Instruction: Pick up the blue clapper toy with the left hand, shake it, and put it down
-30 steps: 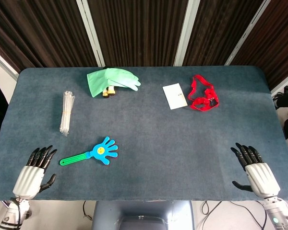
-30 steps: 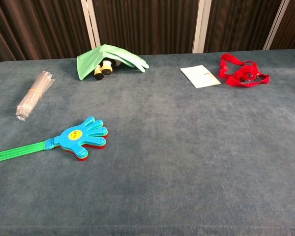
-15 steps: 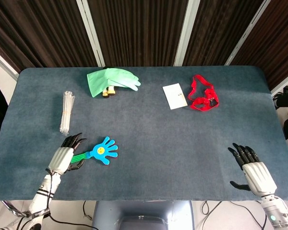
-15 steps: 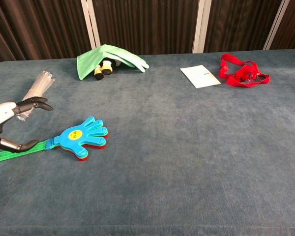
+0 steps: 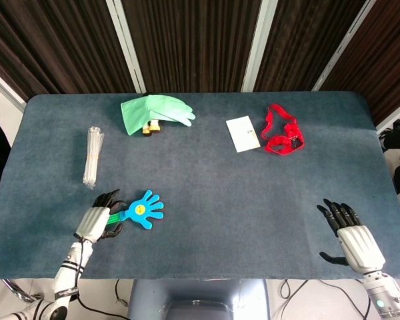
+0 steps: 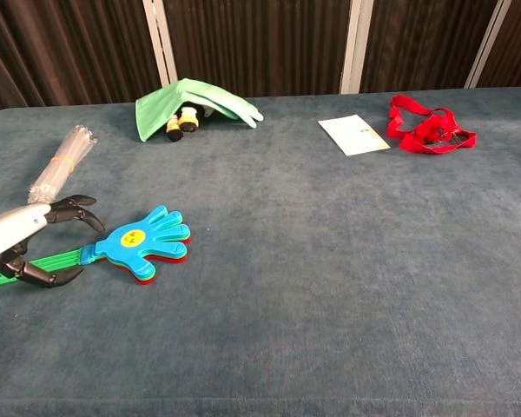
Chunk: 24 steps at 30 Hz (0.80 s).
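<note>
Tabletop [image 5: 207, 187]: left hand [image 5: 97, 220] straddles clapper handle [image 6: 48, 259] near front edge.

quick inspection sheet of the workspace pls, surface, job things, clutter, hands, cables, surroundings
surface: blue-grey cloth table, flat.
job's things: blue clapper toy lies flat near the front left, green handle toward the left hand.
clutter: green glove over small brown items, clear tube bundle, white card, red strap.
hands: left hand around the clapper handle, fingers apart, not closed; right hand open at the front right.
cables: some below the table edge.
surroundings: dark curtains behind.
</note>
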Motion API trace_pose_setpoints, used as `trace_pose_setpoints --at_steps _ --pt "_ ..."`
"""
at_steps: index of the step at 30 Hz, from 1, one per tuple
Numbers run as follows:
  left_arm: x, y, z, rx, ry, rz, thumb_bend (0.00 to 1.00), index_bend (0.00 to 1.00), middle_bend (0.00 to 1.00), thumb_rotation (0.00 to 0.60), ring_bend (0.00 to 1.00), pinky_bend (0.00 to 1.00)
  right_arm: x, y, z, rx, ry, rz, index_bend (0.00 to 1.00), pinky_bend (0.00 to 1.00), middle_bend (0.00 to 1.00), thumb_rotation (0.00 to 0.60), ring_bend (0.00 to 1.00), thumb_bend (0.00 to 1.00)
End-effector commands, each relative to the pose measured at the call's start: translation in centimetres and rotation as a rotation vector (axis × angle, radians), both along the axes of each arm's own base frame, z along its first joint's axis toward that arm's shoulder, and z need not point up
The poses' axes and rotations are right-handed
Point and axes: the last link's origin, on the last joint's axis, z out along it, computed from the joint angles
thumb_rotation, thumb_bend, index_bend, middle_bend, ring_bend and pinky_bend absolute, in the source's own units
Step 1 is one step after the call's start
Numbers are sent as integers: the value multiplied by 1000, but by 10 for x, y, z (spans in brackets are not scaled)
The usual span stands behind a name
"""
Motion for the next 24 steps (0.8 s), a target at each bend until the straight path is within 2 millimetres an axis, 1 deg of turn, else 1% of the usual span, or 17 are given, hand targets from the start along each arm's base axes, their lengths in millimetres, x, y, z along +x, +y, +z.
trace_pose_setpoints --at_steps 1,10,13,24 --pt "-2 1 -3 3 -4 23 358 292 0 600 0 0 0 0 1 -5 -1 0 0 0 0 600 0 213" --pt "-2 3 -4 43 -24 35 358 393 0 600 0 4 0 0 2 -7 1 1 0 0 0 600 0 213" --pt "-2 3 -5 40 -27 39 358 414 0 600 0 5 0 0 2 -11 1 1 0 0 0 600 0 213" --pt "-1 3 -7 34 -26 35 355 418 0 600 0 6 0 1 4 -18 1 3 0 0 0 600 0 213"
